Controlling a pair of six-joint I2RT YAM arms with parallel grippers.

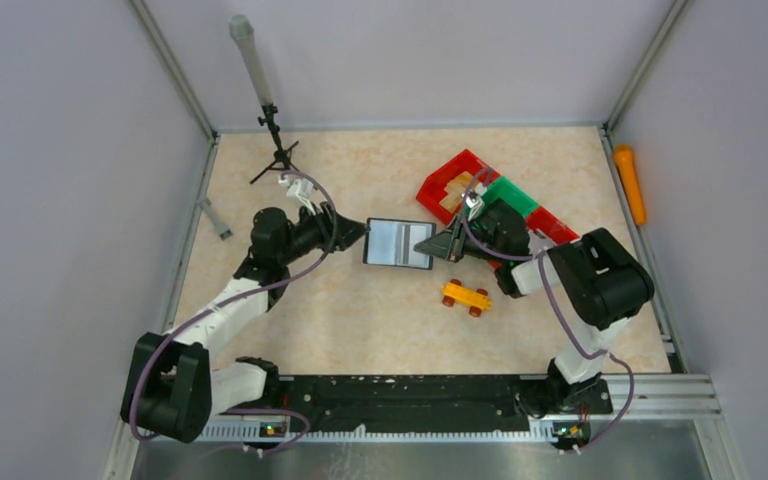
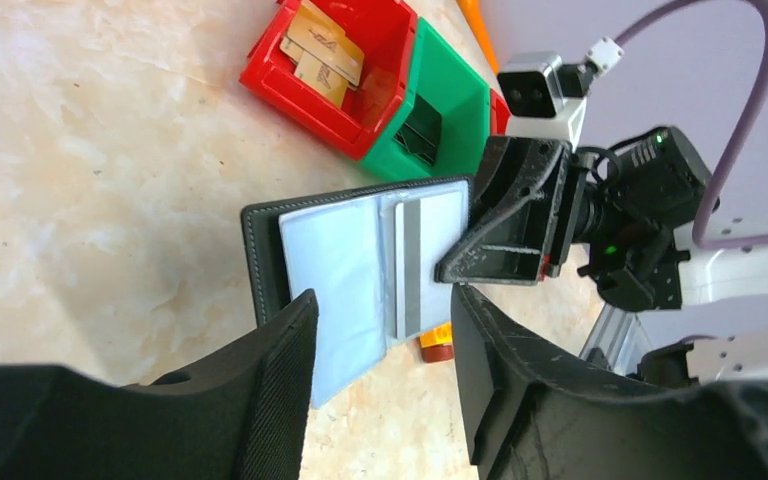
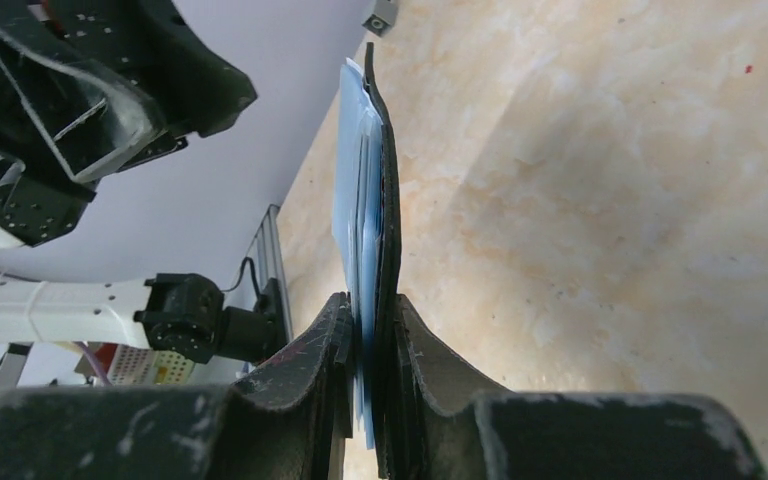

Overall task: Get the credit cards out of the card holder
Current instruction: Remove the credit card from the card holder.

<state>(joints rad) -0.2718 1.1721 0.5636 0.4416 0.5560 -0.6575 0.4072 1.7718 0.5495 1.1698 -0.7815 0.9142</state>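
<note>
Beige marbled table [image 1: 290, 330], grey walls. The card holder [image 1: 398, 243] is open near mid-table. The right gripper [image 3: 372, 308] pinches its 3 o'clock edge, and the left gripper [image 2: 385, 305] stands spread at its 9 o'clock edge. Pale cards [image 2: 345, 265] sit inside. None looks drawn out yet, so the job seems barely begun. The card count, strap and snap are hidden.

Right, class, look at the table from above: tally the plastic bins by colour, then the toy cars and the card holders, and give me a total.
Red bins: 2
Green bins: 1
Toy cars: 1
Card holders: 1
Total: 5
</note>
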